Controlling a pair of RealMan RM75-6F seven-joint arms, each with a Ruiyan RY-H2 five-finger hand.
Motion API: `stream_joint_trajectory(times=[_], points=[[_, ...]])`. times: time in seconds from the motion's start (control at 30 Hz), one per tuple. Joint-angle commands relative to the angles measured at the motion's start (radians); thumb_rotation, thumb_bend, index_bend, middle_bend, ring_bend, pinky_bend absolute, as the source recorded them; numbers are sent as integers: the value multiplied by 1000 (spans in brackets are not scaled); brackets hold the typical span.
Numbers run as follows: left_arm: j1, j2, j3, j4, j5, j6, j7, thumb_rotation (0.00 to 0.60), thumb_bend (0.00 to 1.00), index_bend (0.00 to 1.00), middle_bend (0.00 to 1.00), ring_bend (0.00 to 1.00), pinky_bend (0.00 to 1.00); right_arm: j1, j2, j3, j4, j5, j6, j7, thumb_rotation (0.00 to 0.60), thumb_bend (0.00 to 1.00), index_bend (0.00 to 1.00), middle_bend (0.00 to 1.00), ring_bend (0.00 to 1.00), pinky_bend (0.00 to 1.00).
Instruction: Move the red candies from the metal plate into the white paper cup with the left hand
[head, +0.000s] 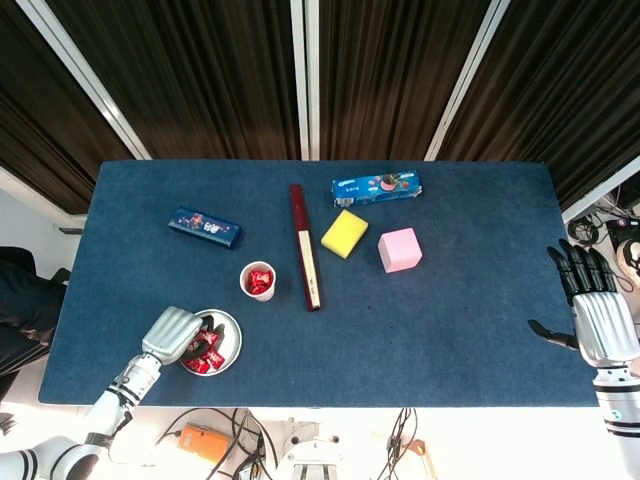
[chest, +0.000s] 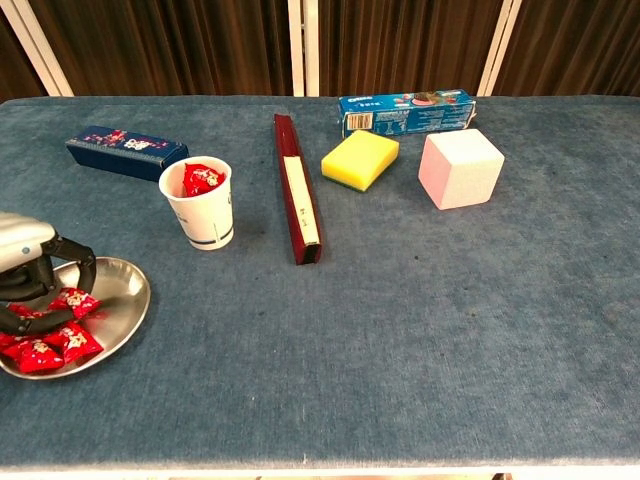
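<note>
Near the front left corner of the desk sits the plate, and the candies lie in a little heap on it. More candy already sits in the cup, which stands just behind the plate and a bit to the right. The left hand is down over the plate with its fingers curled in among the candies. I cannot tell if it has one pinched yet.

The candies look small and very light. Their wrappers are shiny, so they will likely be slippery and may slide on the smooth metal. A good place to hold one is across its fat middle, not by the thin flat ends. The plate may skid if pushed, and it sits close to the front edge. The cup is paper and light, so a bump could tip it over.

Between plate and cup the cloth is bare, so the way across is short and open. A long dark red box lies just right of the cup, so the hand should not swing too far. At the right edge, the right hand hangs empty with its fingers spread, well apart from it all.
</note>
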Motion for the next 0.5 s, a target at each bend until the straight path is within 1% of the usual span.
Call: stream_joint_trajectory(times=[0.03,0.17,0.27,0.37,0.5], points=[[-1,29,-22,-35,8,26,-28,600,404,564,969,872,744,0,0,0,1,0,0,1,600,164,0,64,0,21],[-19,79,-84,-105,22,71,-86,600,397,565,969,872,744,0,0,0,2,-4,2,2,600,165,0,64,0,21],[-51,99,-140,-142,17,71,-120,600,398,565,969,874,744,1,-1,-1,3,-5,1,5,600,164,0,64,0,21],[-94,98,-189,-155,-6,37,-152,600,397,564,969,874,744,0,0,-1,5,-5,3,7,600,164,0,64,0,21],[-151,75,-233,-138,-57,-30,-160,600,389,563,969,874,744,-4,0,-2,10,0,5,13,600,164,0,64,0,21]])
